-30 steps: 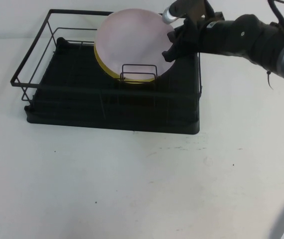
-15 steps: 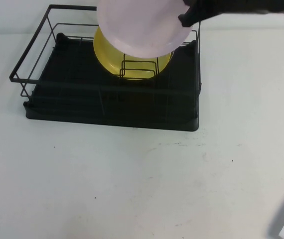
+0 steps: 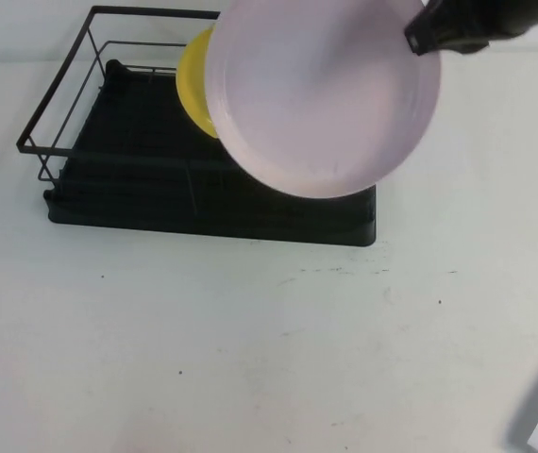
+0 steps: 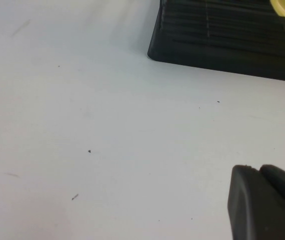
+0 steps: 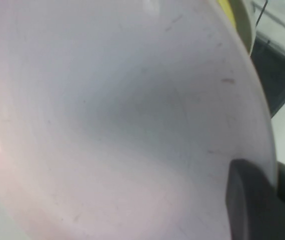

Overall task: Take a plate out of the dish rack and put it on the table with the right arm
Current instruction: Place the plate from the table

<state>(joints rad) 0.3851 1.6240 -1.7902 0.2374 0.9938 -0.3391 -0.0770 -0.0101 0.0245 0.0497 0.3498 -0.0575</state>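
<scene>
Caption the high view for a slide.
Right pincer holds the pale pink plate above the dish rack; yellow plate remains.

Pink plate (image 3: 321, 94) aloft over dish rack (image 3: 137, 170)

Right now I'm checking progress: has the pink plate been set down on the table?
No: the right gripper holds the pink plate in the air above the dish rack.

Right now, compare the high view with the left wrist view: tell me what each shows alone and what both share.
Only the high view shows the pale pink plate lifted above the dish rack, pinched at its rim by the right gripper. Only the left wrist view shows the left gripper, low over bare table. Both show the rack, the yellow plate still in it, and the white table.
</scene>
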